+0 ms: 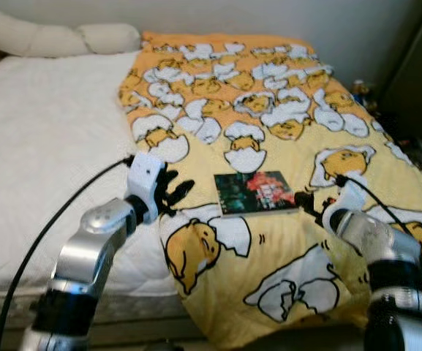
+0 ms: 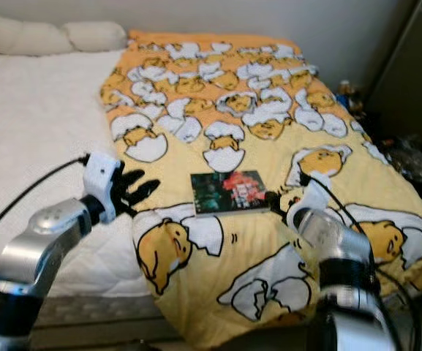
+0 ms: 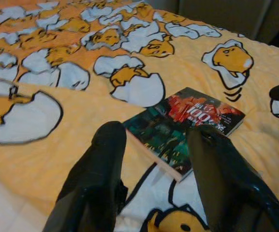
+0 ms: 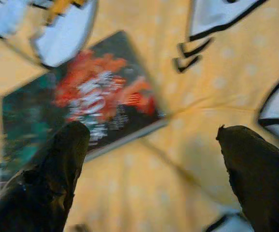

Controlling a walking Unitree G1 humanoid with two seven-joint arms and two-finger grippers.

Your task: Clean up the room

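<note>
A dark book [image 1: 256, 192] with a red and green cover lies flat on the yellow cartoon-egg blanket [image 1: 269, 88], near the foot of the bed. My left gripper [image 1: 180, 190] hovers just left of the book, open, with its fingers pointing at the book's left edge. In the left wrist view the book [image 3: 192, 123] sits just beyond the two spread fingers [image 3: 100, 164]. My right gripper [image 1: 309, 202] is at the book's right edge, also open and holding nothing. The right wrist view shows the book [image 4: 81, 101] ahead of one finger, above bare blanket.
The blanket covers the right half of a white mattress [image 1: 42, 146]. Pillows [image 1: 57, 38] lie at the head. A dark cabinet [image 1: 419, 73] and small clutter [image 1: 360, 91] stand to the right of the bed. Black cables trail from both wrists.
</note>
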